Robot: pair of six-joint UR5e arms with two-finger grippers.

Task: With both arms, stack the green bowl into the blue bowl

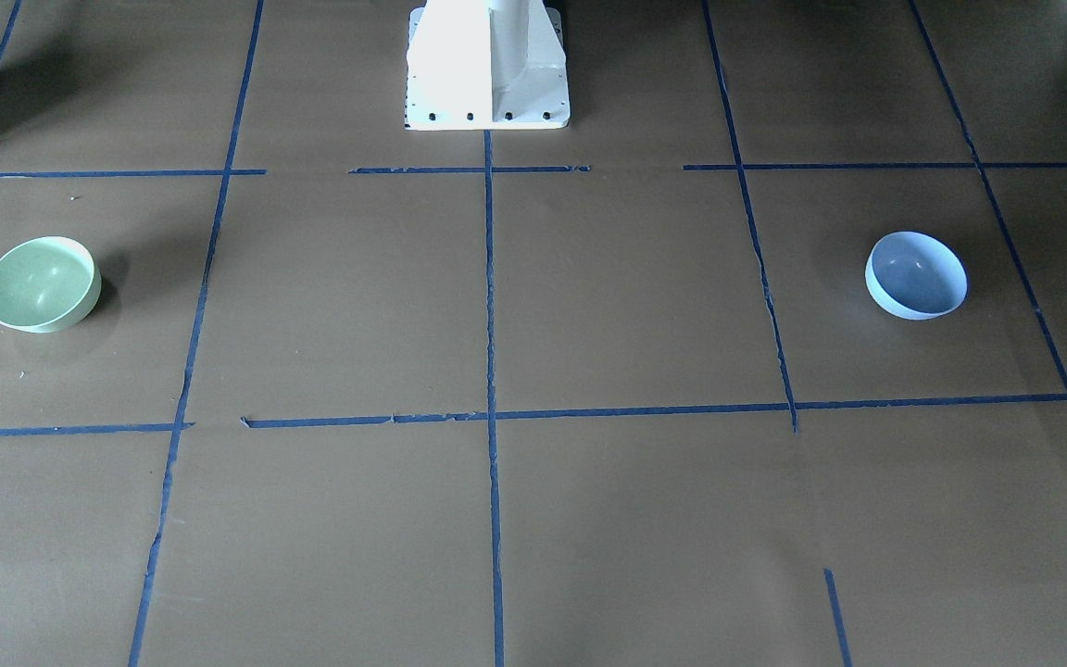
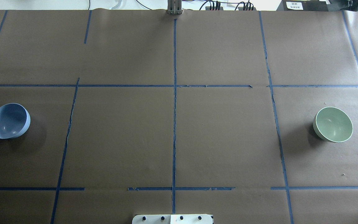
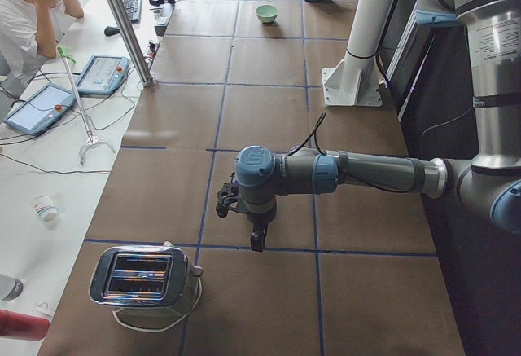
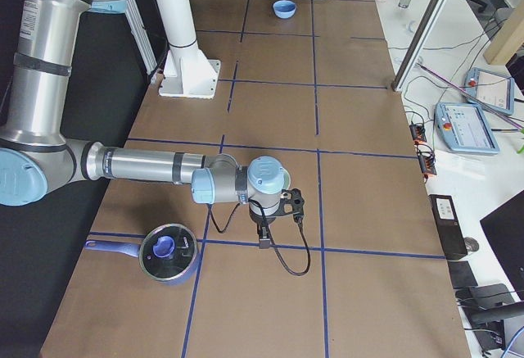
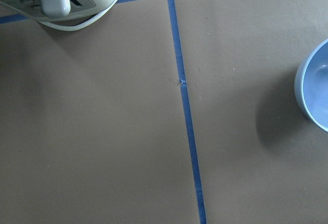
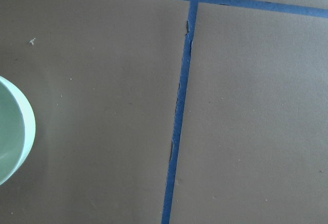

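Green bowl [image 2: 332,124]: set upright on the bench [image 2: 222,140], well apart from the blue bowl. It is caught only at the edge of the right wrist view, so it lies off to one side of the right hand [image 4: 264,242], not beneath it.
Blue bowl [image 2: 9,120]: set upright and empty, likewise off to one side of the left hand [image 3: 257,243].
Step in hand: the reach for the blue bowl is judged to be due, since both bowls rest untouched on the bench.
How it is done well: the left hand should be shifted sideways until the near rim is centred beneath it. It should then be lowered with one finger inside the wall and one outside, so the glossy bowl is pinched rather than pushed away.
Arm pose: each forearm is stretched level, the wrist turned down and the hand pointed at the bench from well above.
Hand state: whether either hand is open or closed cannot be told from the side views.
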